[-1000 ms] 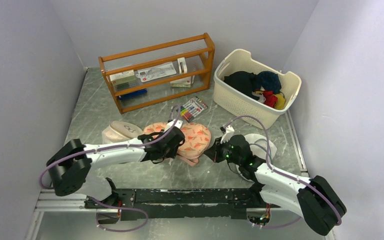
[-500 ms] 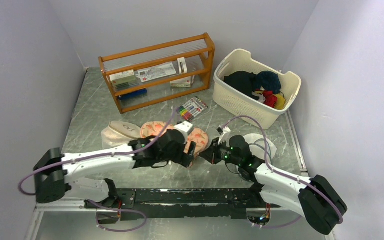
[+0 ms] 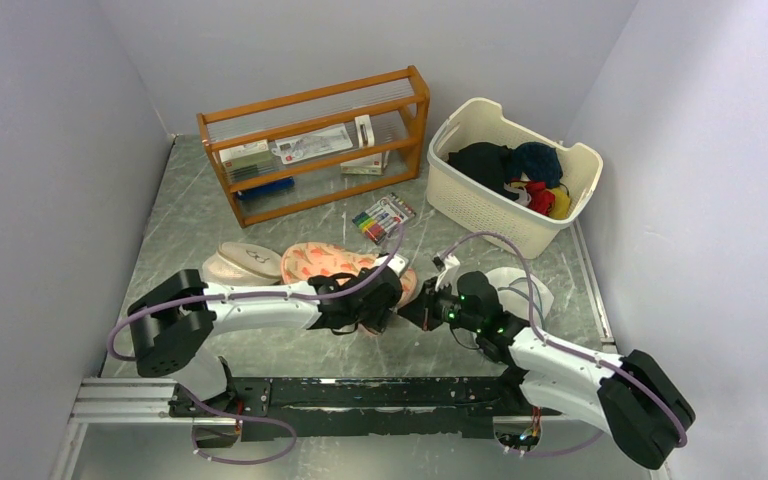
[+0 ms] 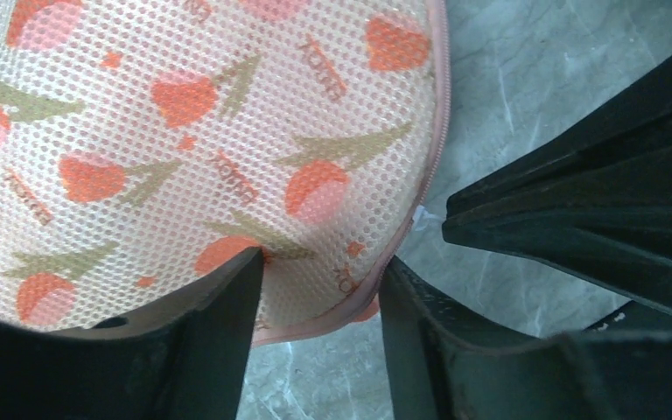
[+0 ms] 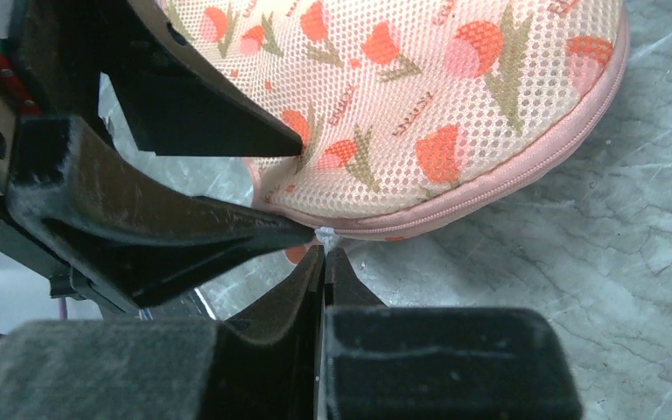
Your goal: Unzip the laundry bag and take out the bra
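Note:
The laundry bag (image 3: 312,262), peach with orange flowers, lies mid-table and fills the left wrist view (image 4: 184,131). My left gripper (image 3: 392,298) is at the bag's right end. Its open fingers straddle the padded rim (image 4: 319,280), one on the top face and one at the zip edge. My right gripper (image 3: 418,305) meets it from the right. In the right wrist view it (image 5: 324,254) is shut on the small pale zip pull (image 5: 324,234) at the pink zip seam of the bag (image 5: 437,96). The left fingers (image 5: 184,114) show there too. The bra is hidden.
A beige pouch with a spectacles drawing (image 3: 245,262) lies left of the bag. White mesh discs (image 3: 520,290) lie behind my right arm. A pack of markers (image 3: 385,217), a wooden rack (image 3: 315,140) and a white basket (image 3: 515,175) of dark and red clothes stand further back.
My left gripper has moved from the top of the bag to its right end, beside the right gripper. The right gripper has edged left to the zip.

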Controlling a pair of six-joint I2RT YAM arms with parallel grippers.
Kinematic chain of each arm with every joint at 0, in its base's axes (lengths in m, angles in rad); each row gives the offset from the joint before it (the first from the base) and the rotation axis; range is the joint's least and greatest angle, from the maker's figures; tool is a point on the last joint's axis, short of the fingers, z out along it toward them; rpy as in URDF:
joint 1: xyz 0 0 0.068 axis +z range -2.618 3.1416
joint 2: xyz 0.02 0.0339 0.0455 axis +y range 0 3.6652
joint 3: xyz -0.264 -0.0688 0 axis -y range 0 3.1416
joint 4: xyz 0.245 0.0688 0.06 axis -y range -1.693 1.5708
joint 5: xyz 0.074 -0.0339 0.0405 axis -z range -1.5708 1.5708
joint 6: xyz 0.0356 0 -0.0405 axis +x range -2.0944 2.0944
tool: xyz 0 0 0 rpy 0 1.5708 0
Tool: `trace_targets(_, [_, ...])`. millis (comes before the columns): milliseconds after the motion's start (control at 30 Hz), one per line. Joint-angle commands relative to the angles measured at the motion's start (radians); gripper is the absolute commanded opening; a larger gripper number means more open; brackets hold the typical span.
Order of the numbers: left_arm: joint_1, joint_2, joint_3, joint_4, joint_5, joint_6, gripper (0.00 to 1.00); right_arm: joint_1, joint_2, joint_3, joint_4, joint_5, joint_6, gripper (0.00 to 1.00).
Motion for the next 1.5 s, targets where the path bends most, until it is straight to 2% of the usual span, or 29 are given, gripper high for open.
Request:
trace_targets(0, [-0.002,-0.003,-0.022,0.041,-0.059,-0.035,0.55,0.007,0.044,0.021,0.032,-0.010,-0.003,0.00])
trace_targets(100, [-0.003,-0.018,-0.041,0.035,-0.069,-0.046,0.44,0.007,0.074,0.035,0.018,0.025,-0.003,0.00])
trace_targets(300, [-0.002,-0.068,-0.091,0.012,-0.072,-0.067,0.19,0.005,0.094,0.046,-0.026,0.192,0.011,0.00])
trace_targets(533, [-0.001,-0.136,-0.161,-0.013,-0.085,-0.096,0.07,-0.018,0.134,0.068,-0.058,0.376,0.025,0.00])
trace_targets(700, [-0.001,-0.168,-0.212,0.000,-0.080,-0.122,0.07,-0.074,0.224,0.087,0.021,0.388,-0.019,0.00])
trace_targets(867, [0.003,-0.173,-0.250,0.010,-0.092,-0.138,0.07,-0.083,0.284,0.128,0.069,0.280,-0.155,0.00])
trace_targets(1000, [0.023,-0.158,-0.263,0.027,-0.092,-0.131,0.07,-0.079,0.260,0.113,0.088,0.130,-0.167,0.00])
trace_targets(1167, [0.077,-0.130,-0.218,0.057,-0.082,-0.081,0.09,-0.069,0.176,0.046,0.060,0.052,-0.101,0.00])
trace_targets(1300, [0.094,-0.095,-0.154,0.053,-0.088,-0.033,0.18,-0.054,0.101,-0.004,0.050,-0.011,-0.049,0.00])
trace_targets(1367, [0.095,-0.077,-0.125,0.034,-0.079,-0.022,0.26,-0.037,0.070,-0.014,0.056,-0.033,-0.028,0.00])
trace_targets(1467, [0.085,-0.087,-0.112,-0.002,-0.063,-0.025,0.48,-0.008,0.035,-0.021,0.045,-0.019,-0.015,0.00])
